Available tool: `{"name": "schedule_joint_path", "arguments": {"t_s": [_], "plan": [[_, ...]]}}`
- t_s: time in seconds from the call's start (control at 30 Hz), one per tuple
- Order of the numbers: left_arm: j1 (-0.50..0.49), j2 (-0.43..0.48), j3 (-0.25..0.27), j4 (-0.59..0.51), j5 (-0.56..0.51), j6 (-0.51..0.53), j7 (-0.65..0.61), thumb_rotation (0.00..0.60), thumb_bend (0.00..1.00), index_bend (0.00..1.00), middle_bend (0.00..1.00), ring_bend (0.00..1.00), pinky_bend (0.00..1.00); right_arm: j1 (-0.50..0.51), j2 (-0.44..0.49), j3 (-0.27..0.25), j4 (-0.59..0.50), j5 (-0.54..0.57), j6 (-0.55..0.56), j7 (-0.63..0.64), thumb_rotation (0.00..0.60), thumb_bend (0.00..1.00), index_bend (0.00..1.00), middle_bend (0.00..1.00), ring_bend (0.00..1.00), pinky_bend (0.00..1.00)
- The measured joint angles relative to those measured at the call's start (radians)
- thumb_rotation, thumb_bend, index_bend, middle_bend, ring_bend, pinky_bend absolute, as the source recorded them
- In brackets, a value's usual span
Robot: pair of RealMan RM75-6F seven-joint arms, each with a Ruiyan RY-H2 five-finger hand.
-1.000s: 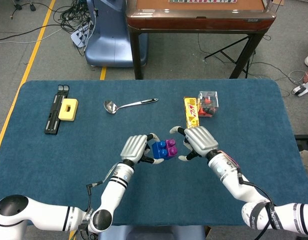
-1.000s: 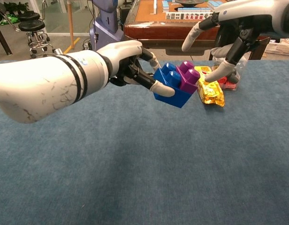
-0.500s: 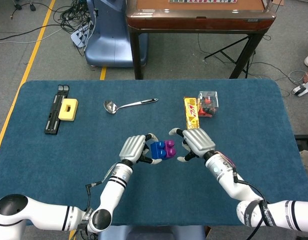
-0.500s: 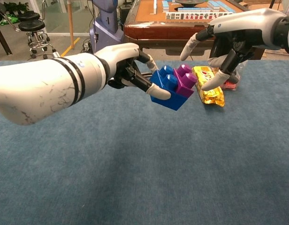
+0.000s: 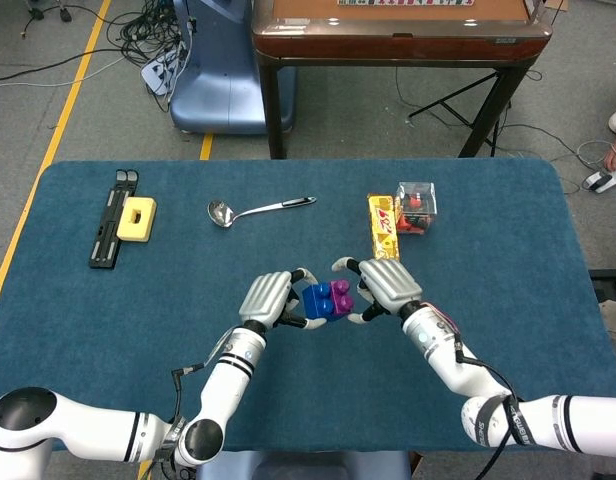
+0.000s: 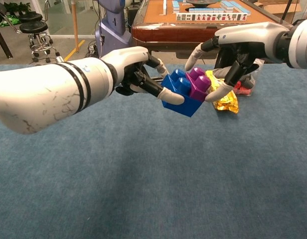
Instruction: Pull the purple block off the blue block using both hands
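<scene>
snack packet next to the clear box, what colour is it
Yellow-gold with red print, clearest in the head view: snack packet.

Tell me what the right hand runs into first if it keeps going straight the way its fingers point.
Most likely the purple block. The right hand reaches leftward, its fingertips right beside that block on the blue block, which the left hand holds. Whether they already touch is unclear.

Light is bright and even in both views; soft shadows lie on the blue tablecloth (image 6: 143, 189), everything sharp.
</scene>
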Motion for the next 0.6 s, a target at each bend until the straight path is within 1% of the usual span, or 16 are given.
{"name": "schedule_joint_path", "arguments": {"t_s": [0.43,0.5,0.6], "plan": [[-0.002,0.005,0.006,-0.014,0.011,0.009,-0.015,0.517,0.27,0.65,1.00,1.00,1.00,0.005,-0.029,0.000,0.023,-0.020,-0.002,0.028,0.600,0.00,0.39,1.00,1.00,1.00],[-0.002,0.006,0.009,-0.016,0.010,0.011,-0.015,0.518,0.27,0.65,1.00,1.00,1.00,0.004,-0.032,0.000,0.025,-0.024,-0.001,0.033,0.600,0.02,0.41,1.00,1.00,1.00],[-0.002,0.006,0.013,-0.014,0.011,0.010,-0.017,0.520,0.27,0.65,1.00,1.00,1.00,0.003,-0.037,0.000,0.031,-0.034,-0.005,0.043,0.600,0.13,0.46,1.00,1.00,1.00]]}}
